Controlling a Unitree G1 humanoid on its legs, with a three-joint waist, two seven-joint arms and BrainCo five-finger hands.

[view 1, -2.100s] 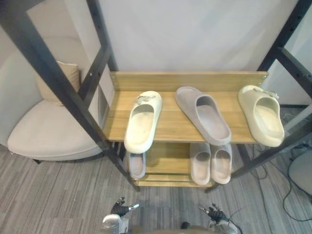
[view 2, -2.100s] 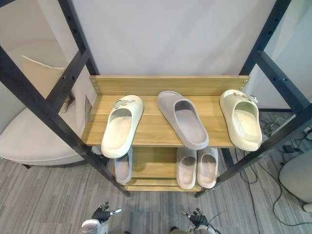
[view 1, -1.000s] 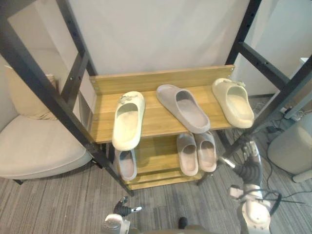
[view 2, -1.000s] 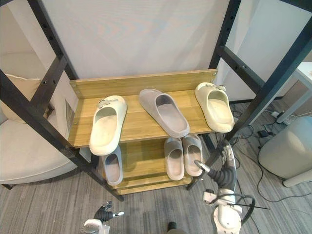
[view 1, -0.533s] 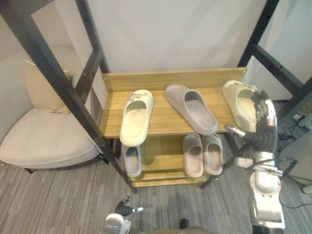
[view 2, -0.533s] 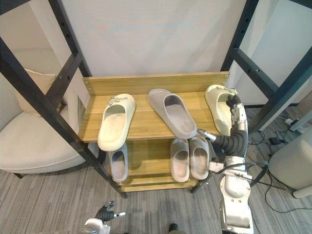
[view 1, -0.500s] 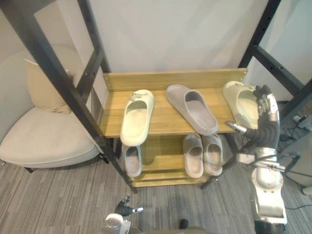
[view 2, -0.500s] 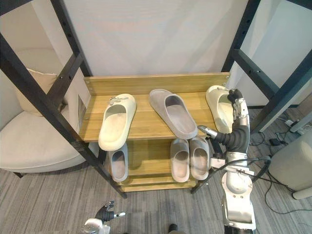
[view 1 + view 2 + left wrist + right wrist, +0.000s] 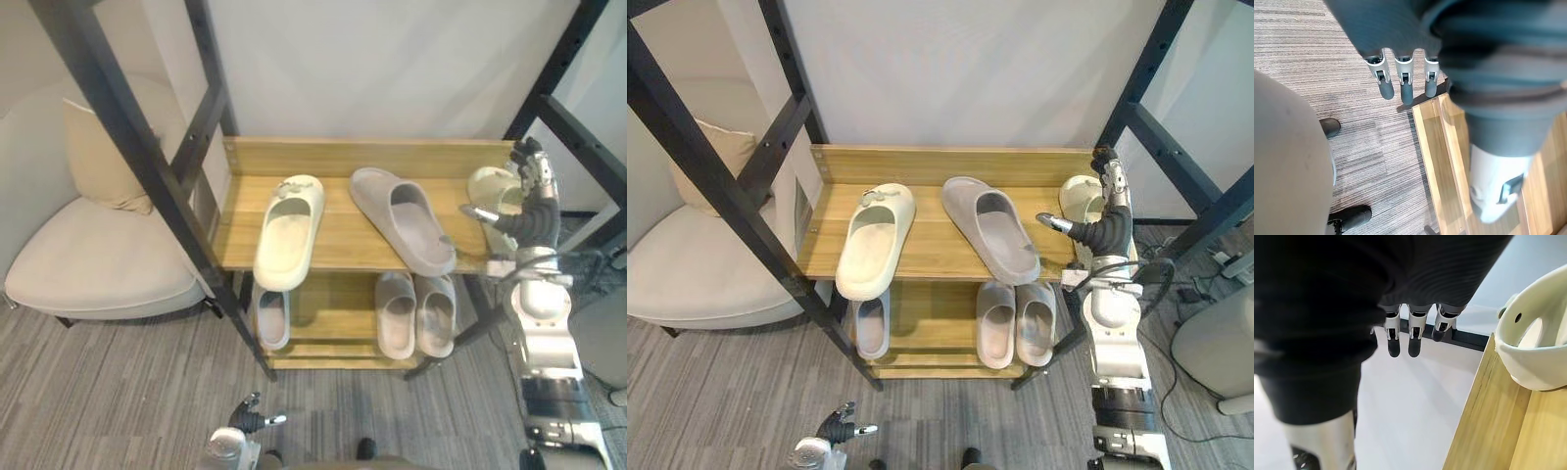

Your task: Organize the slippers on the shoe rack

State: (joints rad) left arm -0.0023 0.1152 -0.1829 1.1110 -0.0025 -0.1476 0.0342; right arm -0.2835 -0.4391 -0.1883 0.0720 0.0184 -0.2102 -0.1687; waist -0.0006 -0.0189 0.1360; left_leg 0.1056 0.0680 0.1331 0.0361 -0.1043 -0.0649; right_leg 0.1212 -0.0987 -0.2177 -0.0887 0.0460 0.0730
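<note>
Lighting bright, even and diffuse, falling from overhead. White wall [image 9: 392, 69] uniformly lit, no glare. Cream slipper [image 9: 288, 233] and grey slipper [image 9: 404, 221] cast faint, soft-edged shadows on the top shelf [image 9: 338, 240]. Lower shelf [image 9: 333, 318] lies in the top shelf's shade, noticeably dimmer. Black frame posts [image 9: 132, 147] splay outward toward the edges of the eye views.

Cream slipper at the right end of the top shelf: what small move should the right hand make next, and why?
Probably shift the right hand toward the cream slipper and curl round its edge. Its fingers are straight and hold nothing, beside the slipper, whose mate lies past the grey slipper.
</note>
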